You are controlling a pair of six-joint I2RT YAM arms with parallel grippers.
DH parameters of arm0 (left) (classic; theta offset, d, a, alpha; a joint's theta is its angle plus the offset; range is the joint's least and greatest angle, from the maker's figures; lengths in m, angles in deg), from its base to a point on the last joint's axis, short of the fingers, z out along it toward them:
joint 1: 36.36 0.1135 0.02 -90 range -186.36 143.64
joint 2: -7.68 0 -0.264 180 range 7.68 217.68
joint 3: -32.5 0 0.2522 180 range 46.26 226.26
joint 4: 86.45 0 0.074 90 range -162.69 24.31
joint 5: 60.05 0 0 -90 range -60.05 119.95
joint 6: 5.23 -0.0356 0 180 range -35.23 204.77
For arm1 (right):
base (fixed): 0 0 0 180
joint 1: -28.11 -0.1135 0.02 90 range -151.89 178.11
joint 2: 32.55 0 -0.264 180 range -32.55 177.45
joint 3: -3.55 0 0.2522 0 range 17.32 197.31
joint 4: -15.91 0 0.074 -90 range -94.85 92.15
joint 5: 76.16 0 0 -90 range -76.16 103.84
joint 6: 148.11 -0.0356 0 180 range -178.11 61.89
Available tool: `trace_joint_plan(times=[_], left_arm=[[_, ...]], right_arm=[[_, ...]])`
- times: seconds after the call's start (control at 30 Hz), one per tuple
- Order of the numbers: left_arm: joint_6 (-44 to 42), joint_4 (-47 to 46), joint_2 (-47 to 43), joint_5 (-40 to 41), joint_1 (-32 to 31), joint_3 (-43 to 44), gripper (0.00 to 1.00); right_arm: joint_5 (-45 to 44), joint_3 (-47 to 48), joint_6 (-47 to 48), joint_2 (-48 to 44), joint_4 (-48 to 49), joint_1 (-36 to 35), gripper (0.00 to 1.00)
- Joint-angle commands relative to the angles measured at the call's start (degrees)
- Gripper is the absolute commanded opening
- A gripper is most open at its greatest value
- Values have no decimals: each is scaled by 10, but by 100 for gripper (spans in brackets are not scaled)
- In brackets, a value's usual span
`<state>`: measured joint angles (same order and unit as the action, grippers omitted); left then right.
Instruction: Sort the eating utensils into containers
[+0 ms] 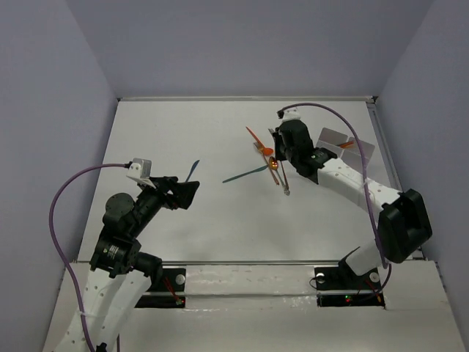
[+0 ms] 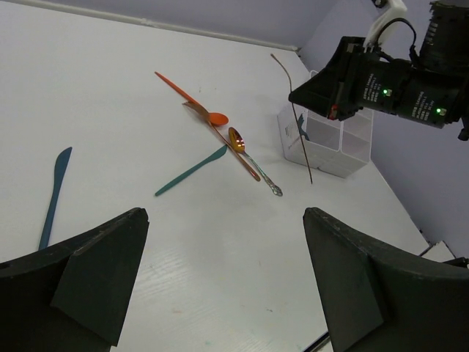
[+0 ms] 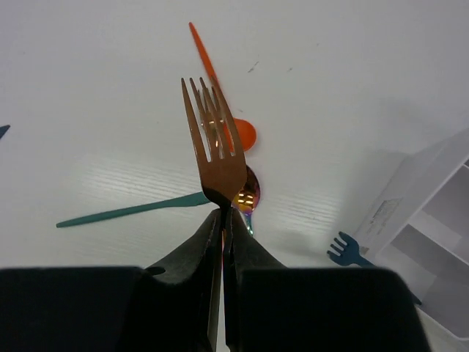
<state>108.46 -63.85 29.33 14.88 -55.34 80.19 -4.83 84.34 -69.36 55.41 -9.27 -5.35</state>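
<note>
**Left claw** (image 2: 223,216): the fingers are set wide apart and nothing is held. It is poised above the left of the worktop (image 2: 110,88). A blue knife (image 2: 53,196) is noted just ahead of it, well apart from the other pieces.

**Centre:** a teal knife (image 2: 192,170), an orange spoon (image 2: 218,117) and a copper spoon (image 2: 236,139) are found loose on the worktop. The two spoons lie close together. Other thin pieces are crossed with them and cannot be told apart.

**Right claw** (image 3: 222,220): the fingers are clamped on the handle of a copper fork (image 3: 212,158). The fork is held clear of the worktop above the spoons, tines pointing away from the wrist.

**Right:** the tray (image 2: 330,158) stands near this claw, on its right. A teal fork (image 3: 346,249) is seen on the worktop just beside the tray's wall.

**Step in hand:** this is judged to be the carrying of the copper fork to the tray; no release is made yet.

**Next move:** the claw is to be swung right until it is above one compartment. The fork should be tipped to go in at an angle, then let go. Which compartment is meant for forks cannot be told.
</note>
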Motion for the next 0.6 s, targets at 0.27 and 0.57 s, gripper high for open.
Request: trace_joint_plan(times=[0.27,0.57], left_arm=[[-2,-30,-6,-12,3,15,99],[-3,-30,-2,-13,3,15,99]], right_arm=[[-236,-129,44,-157,268,37,7],[-297,-240,151,-141,541,92,7]])
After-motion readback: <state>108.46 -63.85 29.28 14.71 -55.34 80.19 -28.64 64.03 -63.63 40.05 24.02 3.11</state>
